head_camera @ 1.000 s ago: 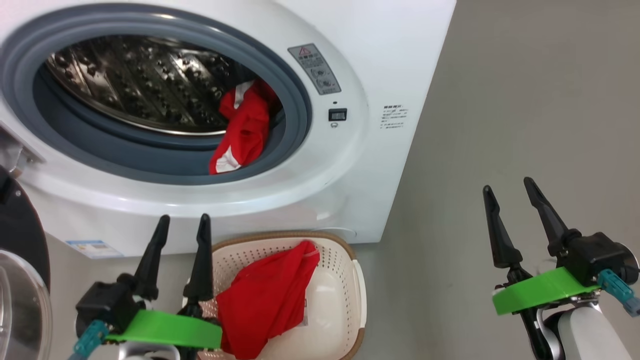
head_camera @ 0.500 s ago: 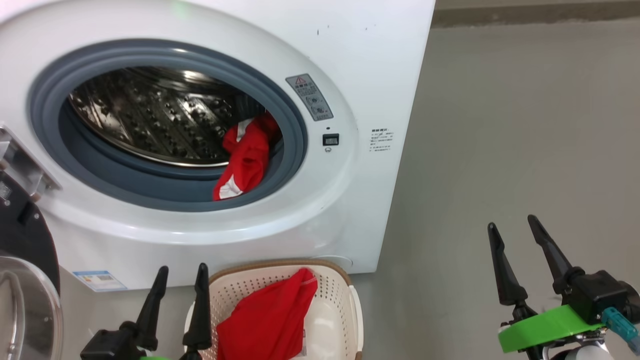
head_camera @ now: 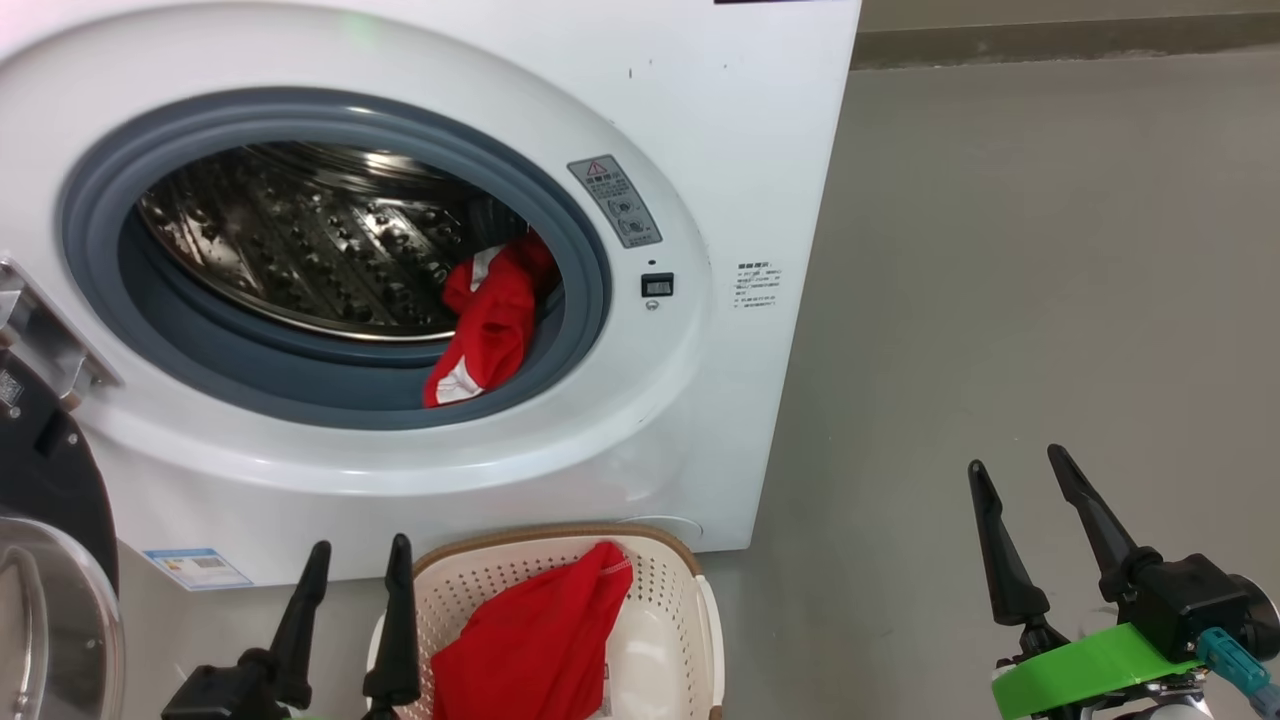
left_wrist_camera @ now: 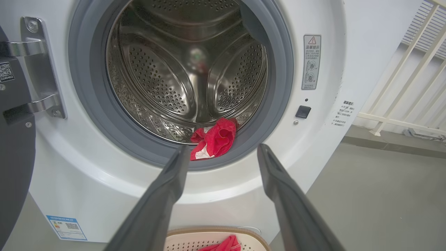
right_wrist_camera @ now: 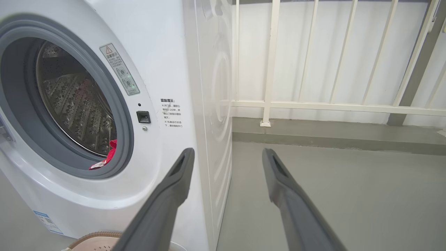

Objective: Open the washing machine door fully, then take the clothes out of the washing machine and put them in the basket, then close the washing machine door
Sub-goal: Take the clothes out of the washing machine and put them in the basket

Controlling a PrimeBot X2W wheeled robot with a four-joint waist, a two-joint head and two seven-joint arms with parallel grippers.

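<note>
Head view: washing machine door (head_camera: 45,500) partly beyond left edge.

The washing machine door (head_camera: 45,500) is hanging wide at the left, leaving the drum mouth (head_camera: 300,250) gaping. A red garment (head_camera: 487,325) is draping over the grey ring (head_camera: 300,395) at right, the basket (head_camera: 690,590) is sitting near, and floor (head_camera: 1000,300) is lying open rightward.
</note>
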